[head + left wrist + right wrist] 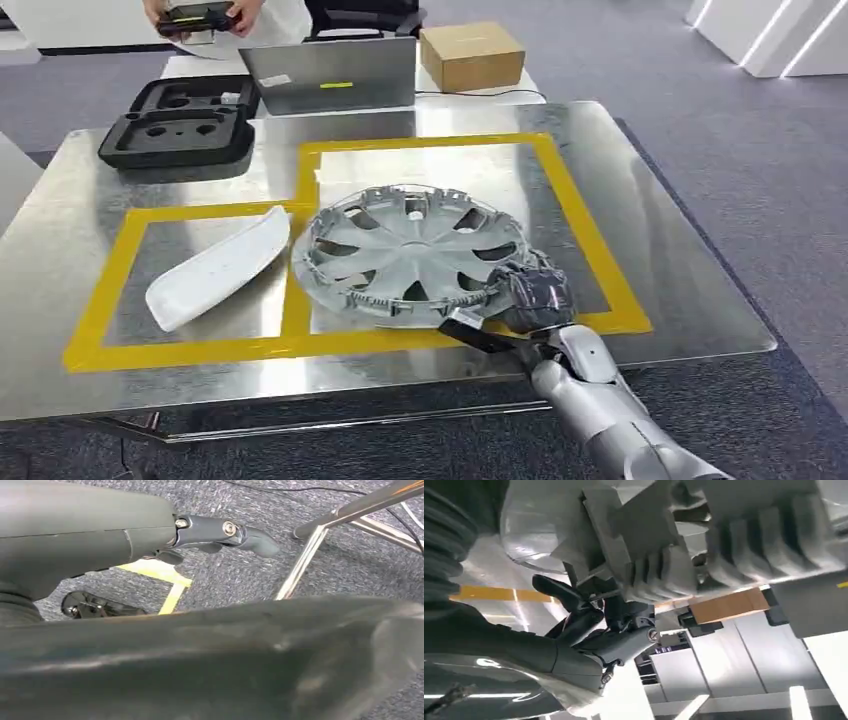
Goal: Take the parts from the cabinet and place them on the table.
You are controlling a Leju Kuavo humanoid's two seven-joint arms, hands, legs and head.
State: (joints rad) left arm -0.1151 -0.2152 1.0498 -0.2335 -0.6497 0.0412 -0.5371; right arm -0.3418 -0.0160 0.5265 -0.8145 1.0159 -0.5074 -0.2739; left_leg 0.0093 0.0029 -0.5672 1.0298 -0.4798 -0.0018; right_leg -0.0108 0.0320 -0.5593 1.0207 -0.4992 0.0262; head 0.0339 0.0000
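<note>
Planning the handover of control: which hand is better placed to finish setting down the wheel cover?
The right. The right hand already grips the rim of the wheel cover over the yellow-taped table; the left hand hangs by the floor, holding nothing.

1. The head view looks forward and down from high on the robot onto the shiny steel table with yellow tape frames point(90, 260).
2. The left wrist view sits close behind the dark-fingered left hand point(220, 532), facing grey carpet and a chrome table leg point(305, 557).
3. The right wrist view is turned, very near the right hand point(594, 630) at the silver spoked hubcap point(704, 545).
4. Head and right wrist views share the hubcap point(410, 250), the tape and the brown cardboard box point(470, 55).
</note>
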